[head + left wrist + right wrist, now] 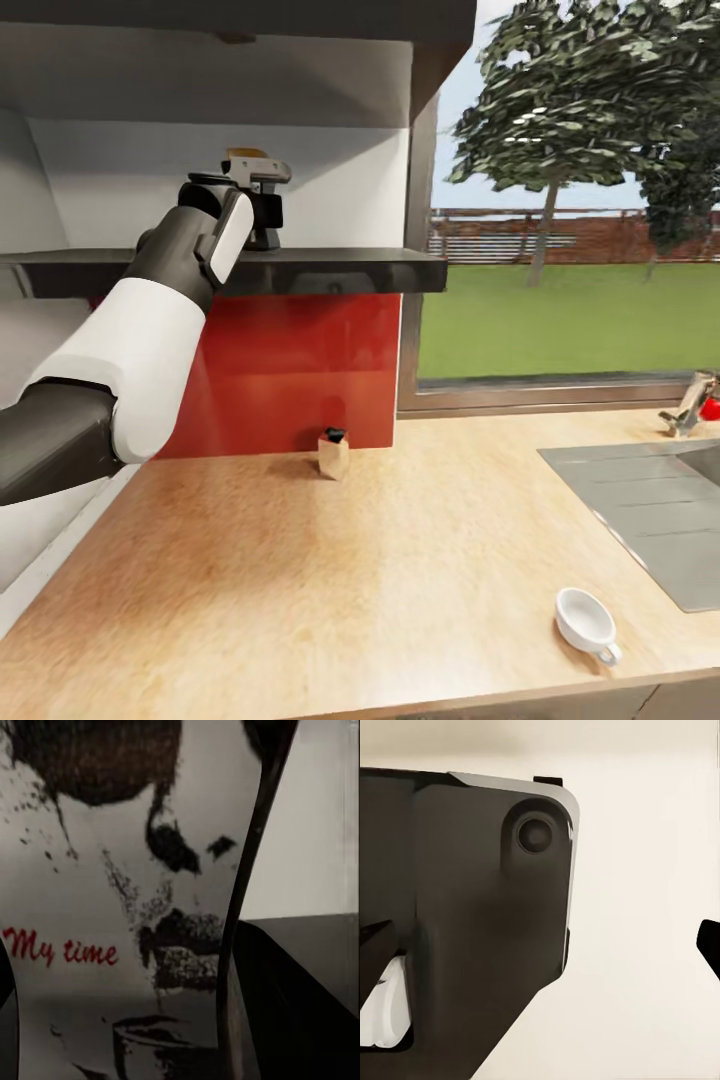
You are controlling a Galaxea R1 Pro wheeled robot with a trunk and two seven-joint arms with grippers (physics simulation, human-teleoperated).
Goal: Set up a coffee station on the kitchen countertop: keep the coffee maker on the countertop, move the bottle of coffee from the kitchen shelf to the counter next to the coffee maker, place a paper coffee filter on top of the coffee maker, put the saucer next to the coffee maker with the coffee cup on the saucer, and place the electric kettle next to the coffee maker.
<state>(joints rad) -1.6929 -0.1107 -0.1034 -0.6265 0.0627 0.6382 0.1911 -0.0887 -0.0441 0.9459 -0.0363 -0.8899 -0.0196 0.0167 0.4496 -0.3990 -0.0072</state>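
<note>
Up at the dark kitchen shelf [300, 268], my left gripper [262, 205] closes around the bottle of coffee [112, 907], its white label close before my wrist camera. Below, the coffee cup [587, 622] rests on the kitchen countertop [330, 580].
</note>
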